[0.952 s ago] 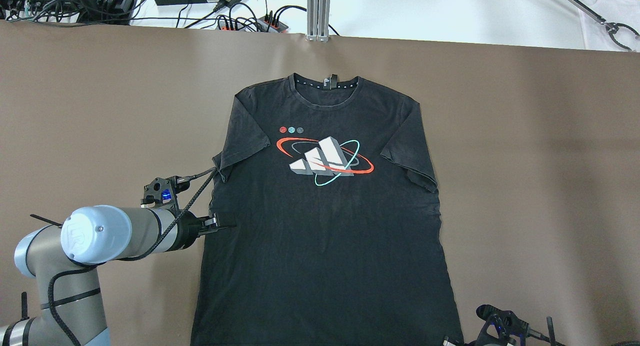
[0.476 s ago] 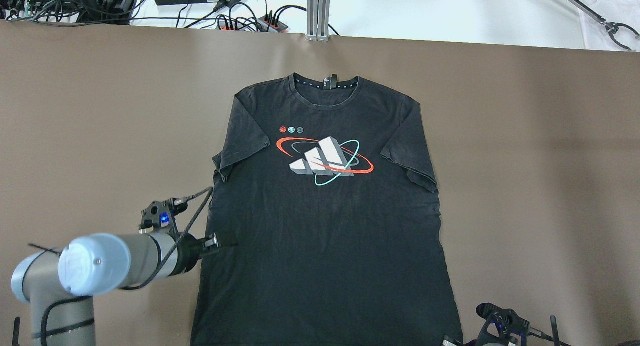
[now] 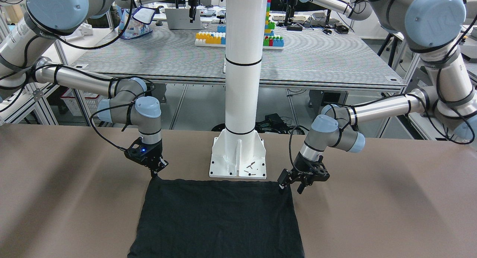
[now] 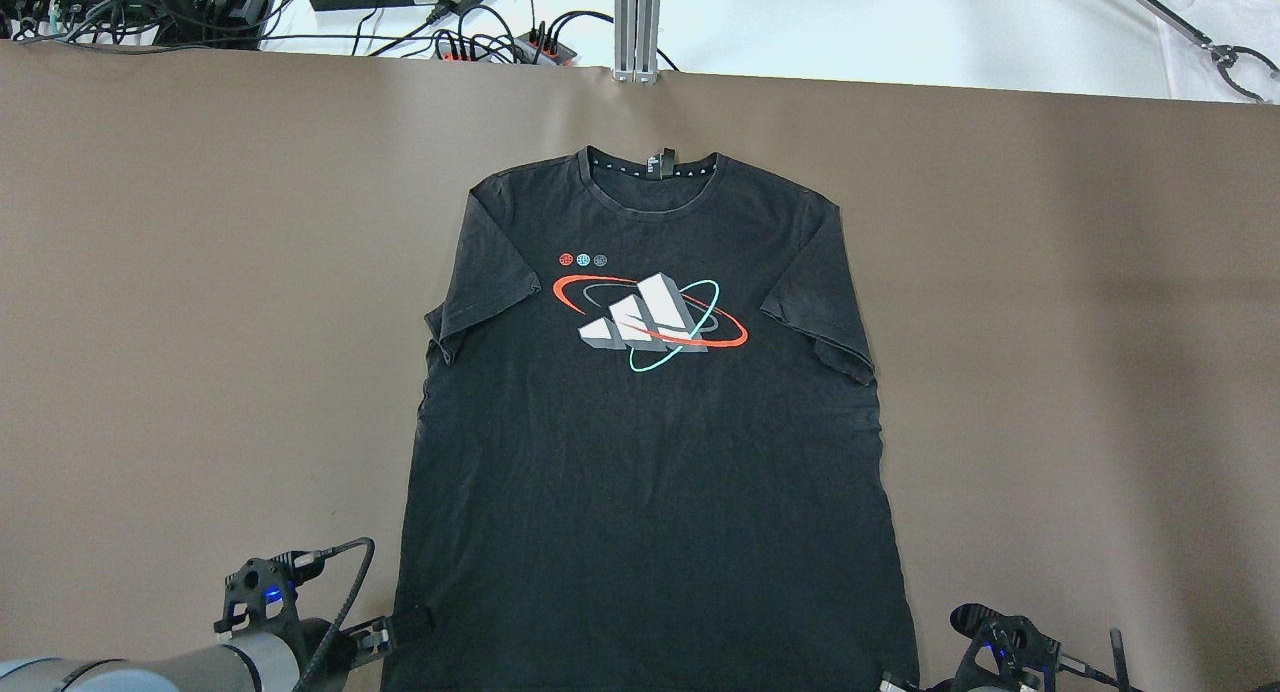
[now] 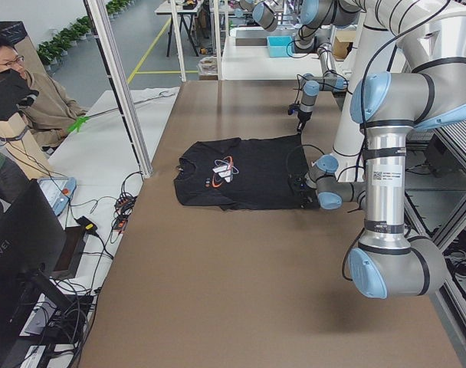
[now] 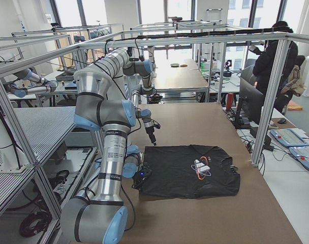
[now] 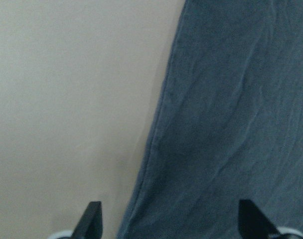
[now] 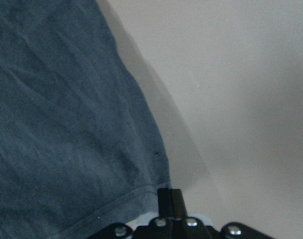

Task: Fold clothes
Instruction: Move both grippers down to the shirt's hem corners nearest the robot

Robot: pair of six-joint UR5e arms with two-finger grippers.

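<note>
Black T-shirt (image 4: pixel 650 452) lies flat, print up, in the middle of the brown table (image 4: pixel 1050 322). Its long axis runs straight away from the robot: hem (image 3: pixel 216 182) at the robot's edge, collar (image 4: pixel 648 172) at the far edge, logo (image 4: pixel 650 322) on the chest between them. Both grippers are down at the hem, one per corner, so neither arm is nearer overall. The right gripper (image 3: pixel 154 172) is at the corner on the robot's right; its fingers (image 8: pixel 170 199) are pressed together right on the hem corner, and the fabric peaks up to them, so it looks pinched. The left gripper (image 3: pixel 290 186) is at the other corner with its jaws wide apart. In the wrist view one fingertip (image 7: pixel 94 219) is over bare table and the other over cloth, so it straddles the side seam and grips nothing. My read: the left one has to close on its corner, then both carry the hem away from the robot toward the collar, along that long axis. The white pillar (image 3: pixel 242 82) has its base (image 3: pixel 238 157) just behind the hem on the robot's side, between the two arms, not on the collar side. An aluminium post (image 4: pixel 637 22) and cables (image 4: pixel 480 32) sit beyond the far table edge, well apart from the collar. An operator (image 5: pixel 26 100) sits off past that far edge.
</note>
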